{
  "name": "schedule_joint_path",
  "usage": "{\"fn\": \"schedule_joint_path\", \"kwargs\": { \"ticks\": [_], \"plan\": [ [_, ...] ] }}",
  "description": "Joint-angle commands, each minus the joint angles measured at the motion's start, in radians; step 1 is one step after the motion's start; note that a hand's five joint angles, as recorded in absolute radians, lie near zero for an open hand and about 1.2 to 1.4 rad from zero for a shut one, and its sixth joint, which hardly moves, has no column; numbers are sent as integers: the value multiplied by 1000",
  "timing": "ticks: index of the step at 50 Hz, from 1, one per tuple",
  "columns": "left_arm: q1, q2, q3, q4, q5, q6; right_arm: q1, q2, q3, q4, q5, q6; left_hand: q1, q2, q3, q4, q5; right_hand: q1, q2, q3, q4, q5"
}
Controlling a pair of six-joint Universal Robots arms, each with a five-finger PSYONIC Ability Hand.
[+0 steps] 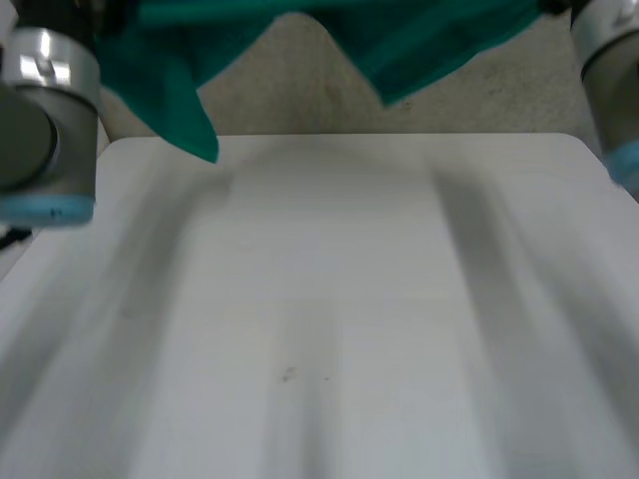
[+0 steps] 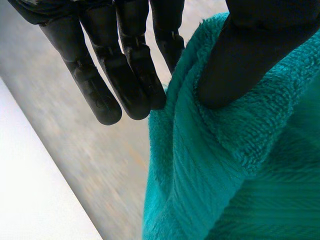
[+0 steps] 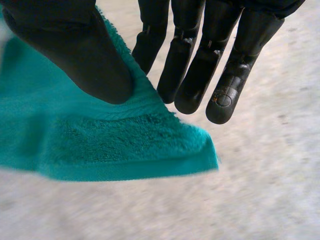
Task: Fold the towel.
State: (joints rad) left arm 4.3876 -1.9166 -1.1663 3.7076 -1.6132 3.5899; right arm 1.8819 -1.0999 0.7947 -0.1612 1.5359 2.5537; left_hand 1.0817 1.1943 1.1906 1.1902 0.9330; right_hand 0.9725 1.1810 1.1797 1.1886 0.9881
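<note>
A teal towel [image 1: 399,45] hangs in the air above the white table [image 1: 329,299], held up between both arms. In the left wrist view my left hand [image 2: 120,75] pinches an edge of the towel [image 2: 225,165] between its thumb [image 2: 250,55] and straight fingers. Over on the other side, my right hand [image 3: 200,65] pinches a corner of the towel [image 3: 110,145] the same way, thumb [image 3: 75,50] pressed on the cloth. The towel's lower edge arches up in the middle, with one flap [image 1: 180,110] drooping lower by the left arm.
The left arm's grey joint [image 1: 45,120] stands over the table's far left corner and the right arm [image 1: 609,90] over its far right. Speckled grey floor [image 1: 290,90] lies beyond the table edge.
</note>
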Motion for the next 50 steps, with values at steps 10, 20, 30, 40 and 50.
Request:
{"fn": "schedule_joint_path", "kwargs": {
  "ticks": [10, 20, 30, 40, 50],
  "plan": [
    [-13, -117, -556, -83, 13, -73, 14, 75, 650, 22, -235, -15, 189, 76, 80, 80, 163, 424, 215, 217, 208, 234],
    [-16, -47, -592, -225, 16, -76, -3, 89, 666, 69, -157, -23, -327, -440, -436, -436, -353, 424, 215, 217, 208, 234],
    [-3, 79, -570, -321, 36, -71, -6, 21, 736, 65, -169, -7, -531, -643, -639, -639, -556, 424, 215, 217, 208, 234],
    [29, 56, -530, -448, 223, 62, -29, 23, 752, 63, -183, -17, -516, -628, -625, -624, -542, 424, 215, 217, 208, 234],
    [32, -62, -437, -483, 246, 243, -30, 25, 755, 63, -184, -20, -478, -590, -587, -586, -504, 424, 215, 217, 208, 234]
  ]
}}
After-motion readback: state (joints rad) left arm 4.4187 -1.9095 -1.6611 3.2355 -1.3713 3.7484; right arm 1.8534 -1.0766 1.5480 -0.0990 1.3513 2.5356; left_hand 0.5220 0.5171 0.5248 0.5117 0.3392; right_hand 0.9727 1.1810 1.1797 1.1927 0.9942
